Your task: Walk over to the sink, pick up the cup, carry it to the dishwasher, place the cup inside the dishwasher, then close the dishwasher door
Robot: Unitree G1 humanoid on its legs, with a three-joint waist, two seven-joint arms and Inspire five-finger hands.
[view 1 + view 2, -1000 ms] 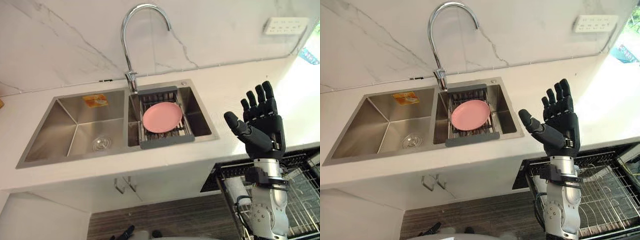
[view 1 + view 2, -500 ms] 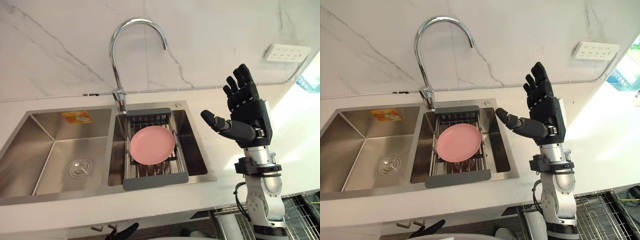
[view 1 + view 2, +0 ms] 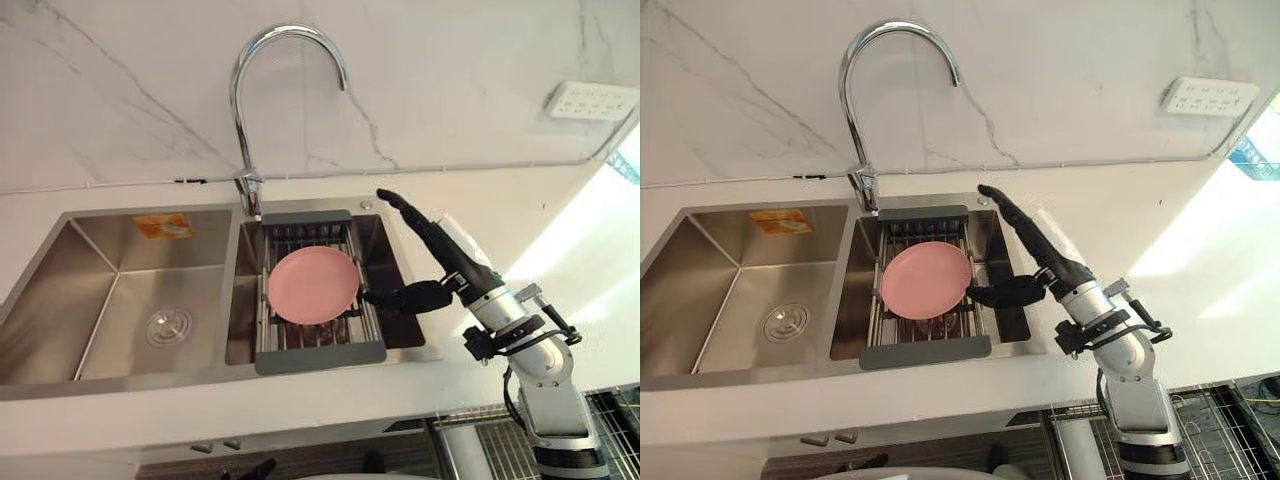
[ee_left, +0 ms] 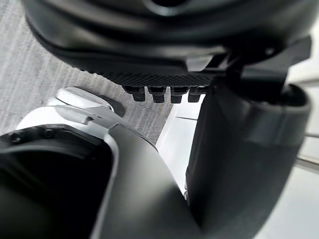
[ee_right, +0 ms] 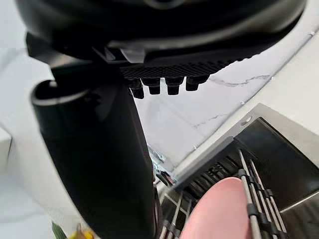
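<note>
Right hand point(image 3: 452, 262), fingers straight, thumb spread, holding nothing, hovers just right of the pink plate point(image 3: 312, 285), which lies flat on the rack point(image 3: 320, 356) in the sink point(image 3: 120, 290), so the reach looks leftward; left hand point(image 4: 164, 40) hangs open, well away from the plate.

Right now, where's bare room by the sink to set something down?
Left basin, bare but for its drain; counter right of the sink. Crowded: right basin, with rack, pink plate and the open right hand over it.
</note>
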